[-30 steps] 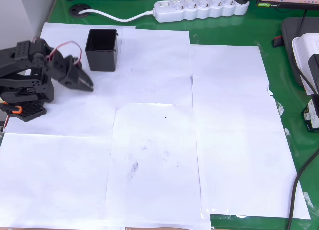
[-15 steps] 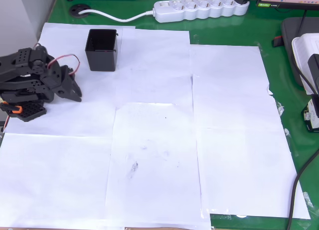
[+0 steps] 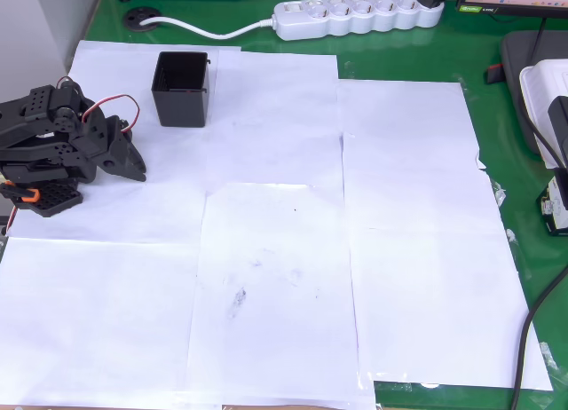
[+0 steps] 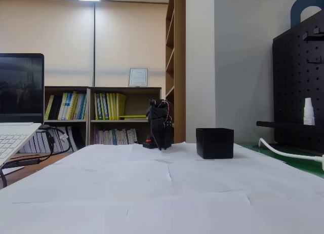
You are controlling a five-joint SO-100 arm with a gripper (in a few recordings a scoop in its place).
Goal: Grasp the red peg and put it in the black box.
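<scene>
Overhead view: one black box (image 3: pixel 181 89), one hand (image 3: pixel 131 162) beside it.

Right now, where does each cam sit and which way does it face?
Overhead view: above the table, looking down at a slant at the white paper sheets; the folded arm and its gripper lie at the left edge.
Fixed view: low at table height, facing along the table toward the arm, with bookshelves behind it.
Both show the arm and the black box.
</scene>
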